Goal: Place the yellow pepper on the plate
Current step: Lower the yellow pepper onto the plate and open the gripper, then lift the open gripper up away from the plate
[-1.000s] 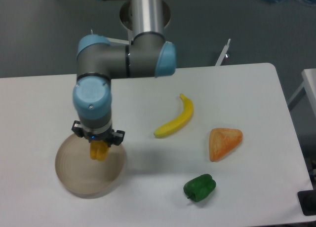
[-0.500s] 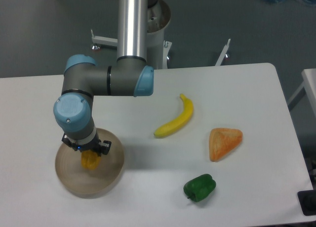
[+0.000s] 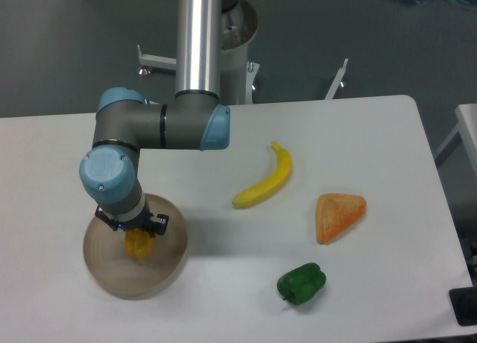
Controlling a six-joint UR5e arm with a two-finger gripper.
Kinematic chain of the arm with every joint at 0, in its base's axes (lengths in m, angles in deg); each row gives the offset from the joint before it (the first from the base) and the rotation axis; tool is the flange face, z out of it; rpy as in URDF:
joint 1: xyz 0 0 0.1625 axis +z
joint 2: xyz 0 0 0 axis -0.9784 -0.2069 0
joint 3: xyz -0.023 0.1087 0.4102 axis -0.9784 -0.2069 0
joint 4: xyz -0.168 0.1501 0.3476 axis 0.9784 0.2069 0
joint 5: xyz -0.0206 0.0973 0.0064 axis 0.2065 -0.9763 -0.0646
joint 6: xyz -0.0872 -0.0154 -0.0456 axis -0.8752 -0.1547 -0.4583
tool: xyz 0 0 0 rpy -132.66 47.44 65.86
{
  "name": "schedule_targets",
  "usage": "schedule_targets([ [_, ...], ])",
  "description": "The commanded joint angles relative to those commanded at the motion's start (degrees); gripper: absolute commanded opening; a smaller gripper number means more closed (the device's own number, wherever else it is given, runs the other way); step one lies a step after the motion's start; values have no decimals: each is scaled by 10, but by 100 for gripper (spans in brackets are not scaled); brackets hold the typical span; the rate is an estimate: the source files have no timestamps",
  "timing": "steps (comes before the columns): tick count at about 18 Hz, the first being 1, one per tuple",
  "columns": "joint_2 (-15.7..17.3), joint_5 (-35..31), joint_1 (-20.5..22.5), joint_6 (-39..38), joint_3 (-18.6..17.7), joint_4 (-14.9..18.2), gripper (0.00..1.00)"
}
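Observation:
The yellow pepper (image 3: 139,244) is small and yellow-orange. It sits between the fingers of my gripper (image 3: 138,237), directly over the middle of the round beige plate (image 3: 160,272) at the table's front left. The gripper points straight down and is shut on the pepper. I cannot tell how high it holds the pepper, or whether the pepper touches the plate. The wrist and the blue joint cap hide most of the fingers.
A long yellow banana (image 3: 264,180) lies at the table's middle. An orange triangular wedge (image 3: 337,215) lies to its right. A green pepper (image 3: 301,283) lies near the front edge. The arm's base column (image 3: 200,37) stands at the back.
The arm has lowered the pepper over the plate and shifted it slightly left. It has barely moved over the last half second.

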State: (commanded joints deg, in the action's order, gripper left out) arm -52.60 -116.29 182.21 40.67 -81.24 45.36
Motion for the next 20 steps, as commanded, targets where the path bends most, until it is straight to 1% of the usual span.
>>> schedule_targets([
  [1, 0, -1, 0, 0, 0, 0, 84],
  [4, 3, 0, 0, 4, 5, 2, 88],
  [7, 11, 0, 5, 11, 7, 3, 100],
  [8, 16, -1, 9, 11, 4, 3, 100],
  [10, 25, -1, 32, 28, 2, 3, 100],
  [12, 40, 0, 57, 70, 2, 4, 100],
  [15, 54, -1, 94, 128, 4, 7, 100],
  [17, 67, -1, 122, 187, -4, 7, 100],
  [20, 69, -38, 158, 260, 1, 4, 100],
])
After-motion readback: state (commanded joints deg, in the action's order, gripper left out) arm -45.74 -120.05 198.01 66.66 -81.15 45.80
